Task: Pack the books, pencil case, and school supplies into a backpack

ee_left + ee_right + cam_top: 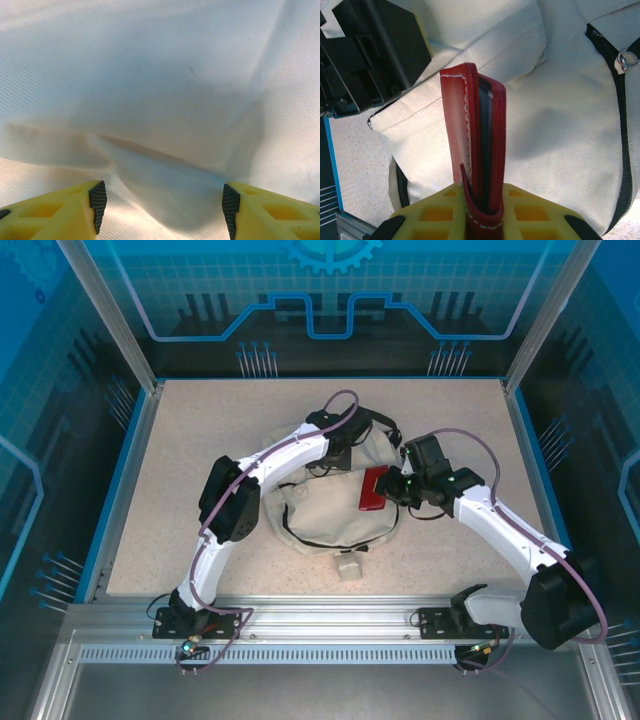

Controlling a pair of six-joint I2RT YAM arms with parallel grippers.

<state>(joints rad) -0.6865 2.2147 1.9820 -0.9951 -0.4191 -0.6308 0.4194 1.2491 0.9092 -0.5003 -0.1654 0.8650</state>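
The table (pixel 180 460) shows open surface all round the backpack (pixel 320 515), out to its blue edge. The left gripper (pixel 162 207) stands with jaws apart, pressed close to the backpack's cream fabric, which is blurred there. The right gripper (pixel 480 210) clamps a red case (pixel 477 145) upright over the backpack's right side. The case's lower end is hidden between the fingers.

Table (pixel 200 440): beige speckled top, w/ blue edging (pixel 120 480) on L, R & far sides. Alu frame posts (pixel 110 315) rise at the far corners. Backdrop is blue panels w/ a gear graphic (pixel 332 252) top centre. At near edge, an alu rail w/ slotted strip (pixel 320 652).
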